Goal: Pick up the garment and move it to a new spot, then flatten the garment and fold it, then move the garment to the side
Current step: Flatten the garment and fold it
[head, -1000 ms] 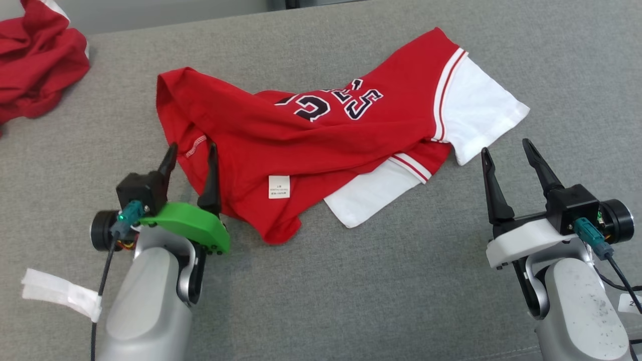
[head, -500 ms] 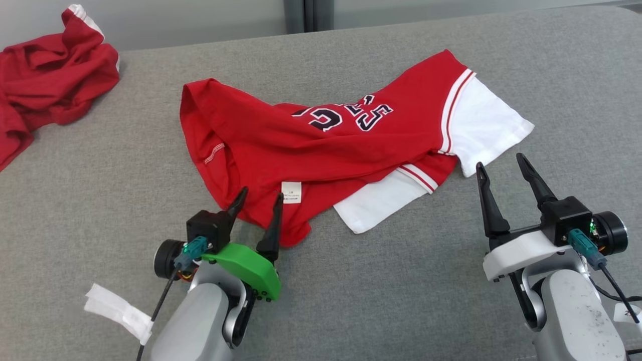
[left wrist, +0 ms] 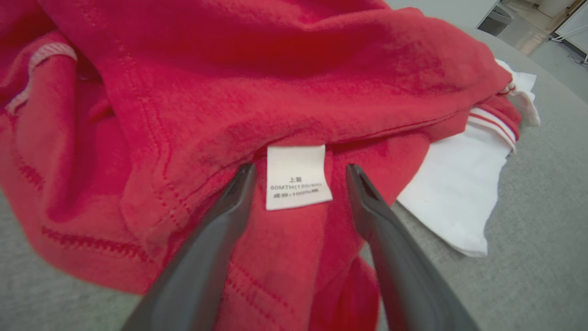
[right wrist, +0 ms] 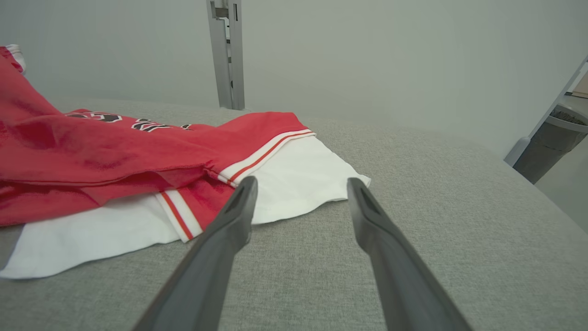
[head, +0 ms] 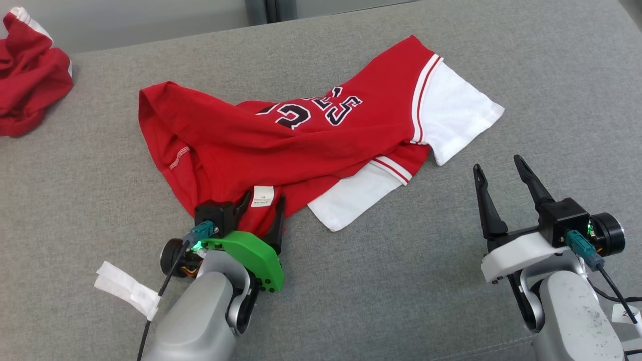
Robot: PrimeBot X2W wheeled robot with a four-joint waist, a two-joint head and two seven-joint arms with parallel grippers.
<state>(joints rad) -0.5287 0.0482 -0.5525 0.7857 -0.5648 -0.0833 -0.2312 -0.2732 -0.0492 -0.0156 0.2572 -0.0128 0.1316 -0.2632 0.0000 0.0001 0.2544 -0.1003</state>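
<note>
The left tool [head: 265,196], jaws apart, has moved along the red shirt [head: 311,150] to straddle its white label [left wrist: 297,177]; the right tool [head: 496,163] stays open, empty.

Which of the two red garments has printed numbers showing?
The jersey spread in the middle; the crumpled red garment at the far left shows no numbers.

Two red garments: one jersey [head: 301,145], one crumpled shirt [head: 27,95]. On the jersey I count two white sleeves [head: 451,113] and one white label [left wrist: 297,177]. Two grippers, my left gripper [head: 265,195] and my right gripper [head: 496,163], each with two dark fingers [right wrist: 220,239], four total. One strip of white tape [head: 128,296]. One grey surface [head: 401,281]. One metal post [right wrist: 225,50]. One bin [right wrist: 546,147].
</note>
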